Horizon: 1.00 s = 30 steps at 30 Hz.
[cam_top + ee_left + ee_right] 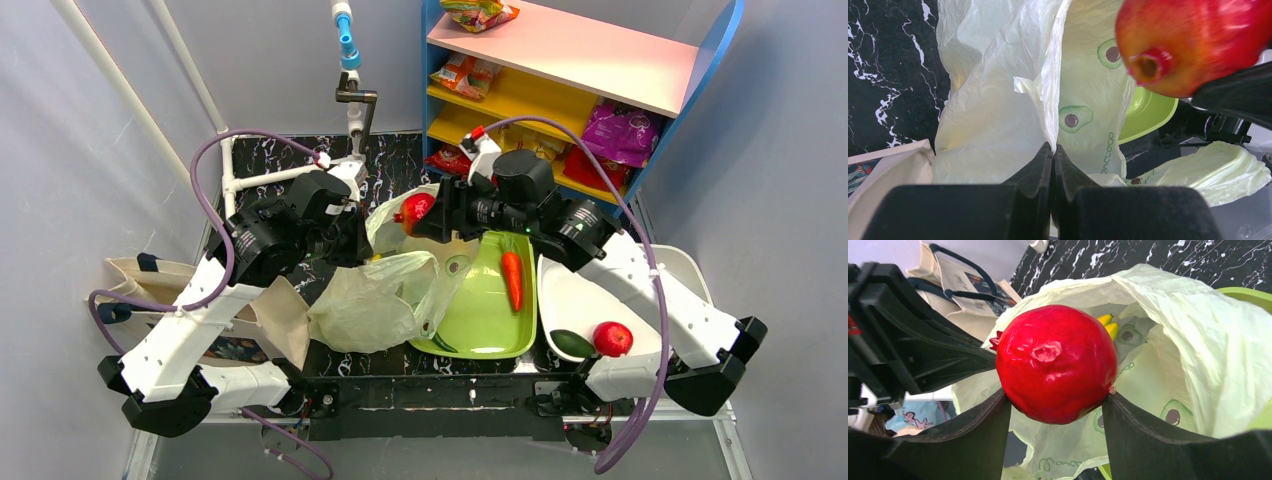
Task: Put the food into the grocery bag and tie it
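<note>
Bag [370,300] slumps just left of the tray [480,315], its rim pinched in the fully closed left gripper [1053,150], apparently to hold the mouth up and open. Printed avocados [1075,118] dot the film; the lettering beside them seems to read "avocado". Right gripper [1056,396], parted fruit-wide, clamps a pomegranate [1055,360] above that mouth, likely for dropping in beside the bananas [1108,324].
</note>
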### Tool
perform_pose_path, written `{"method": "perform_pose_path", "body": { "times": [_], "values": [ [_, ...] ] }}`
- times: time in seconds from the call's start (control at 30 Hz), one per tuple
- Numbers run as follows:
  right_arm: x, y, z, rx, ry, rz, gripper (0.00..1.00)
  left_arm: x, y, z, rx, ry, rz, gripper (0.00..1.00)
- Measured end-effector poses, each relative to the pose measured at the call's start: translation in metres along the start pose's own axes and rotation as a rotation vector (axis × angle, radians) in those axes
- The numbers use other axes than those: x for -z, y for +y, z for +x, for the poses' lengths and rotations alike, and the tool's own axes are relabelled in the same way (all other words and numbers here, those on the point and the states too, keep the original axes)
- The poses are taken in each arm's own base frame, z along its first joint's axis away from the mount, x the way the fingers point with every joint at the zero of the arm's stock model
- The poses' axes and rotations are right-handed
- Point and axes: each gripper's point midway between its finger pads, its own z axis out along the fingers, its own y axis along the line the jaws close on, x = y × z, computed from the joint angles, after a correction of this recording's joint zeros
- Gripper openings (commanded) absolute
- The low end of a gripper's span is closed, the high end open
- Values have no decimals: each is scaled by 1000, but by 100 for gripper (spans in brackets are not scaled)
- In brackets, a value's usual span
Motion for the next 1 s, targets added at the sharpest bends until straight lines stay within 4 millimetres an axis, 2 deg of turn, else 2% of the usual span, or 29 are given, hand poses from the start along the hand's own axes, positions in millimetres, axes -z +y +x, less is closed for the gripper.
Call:
{"method": "perform_pose_path", "body": {
  "times": [0.23,0.3,0.37,0.43,0.57,0.63,0.73,0.8,0.87,0.9,1.0],
  "values": [
    [-22,-6,27,53,123,-14,23,3,2,0,13,-7,-8,0],
    [-33,-10,40,62,179,-10,30,3,2,0,15,-9,-9,0],
    [-45,-14,52,75,238,-6,41,3,2,0,16,-10,-10,0],
    [-58,-15,62,91,284,-9,44,3,2,-2,16,-12,-10,0],
    [-78,-8,77,151,360,-40,46,5,0,-7,12,-22,-8,0],
    [-84,3,81,205,375,-87,47,4,0,-8,9,-24,-9,0],
    [-83,20,84,265,371,-169,48,3,0,-8,7,-19,-12,0],
    [-80,30,84,306,334,-234,63,1,0,-8,4,-16,-14,0],
    [-74,31,87,328,303,-264,74,1,-1,-9,4,-18,-10,0],
    [-69,30,91,339,287,-283,78,1,-2,-9,4,-20,-9,0],
    [-57,33,89,369,225,-327,80,1,-1,-9,1,-20,-14,0]
  ]
}}
